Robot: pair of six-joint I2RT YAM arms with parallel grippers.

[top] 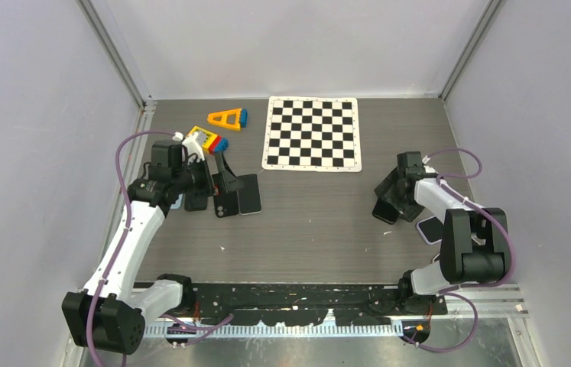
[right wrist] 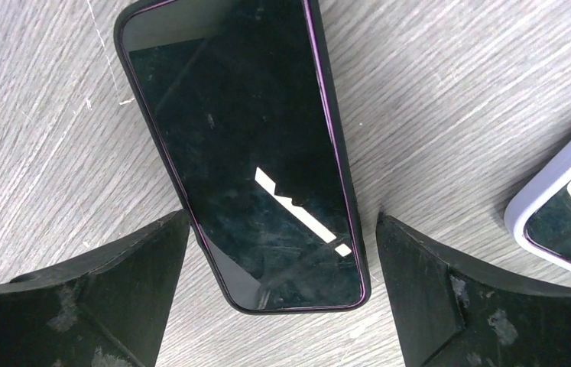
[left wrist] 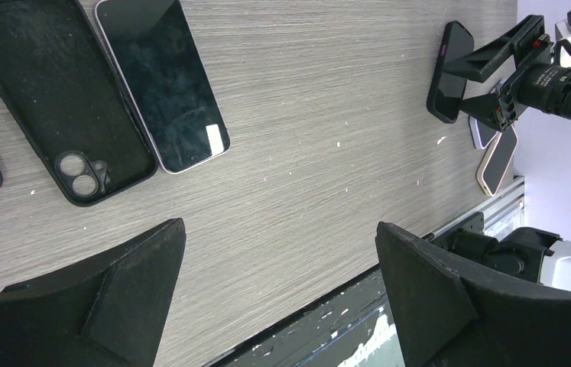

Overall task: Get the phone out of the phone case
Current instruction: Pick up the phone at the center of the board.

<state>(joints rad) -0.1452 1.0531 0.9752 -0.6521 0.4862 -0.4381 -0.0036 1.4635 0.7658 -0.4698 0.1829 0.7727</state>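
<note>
**Right gripper poised over a cased phone**

A dark-screened phone (right wrist: 244, 138), snug in a black purple-rimmed case (right wrist: 349, 191), lies flat on the right of the grey wood-grain table (right wrist: 450, 84). The right gripper (right wrist: 282, 222) hovers over its lower end, fingers spread wide, holding nothing. The left gripper (left wrist: 280, 228), equally agape, hangs well apart beside an empty black case (left wrist: 45, 92). This looks like the approach; next, lower and pinch the case's edges.
</note>
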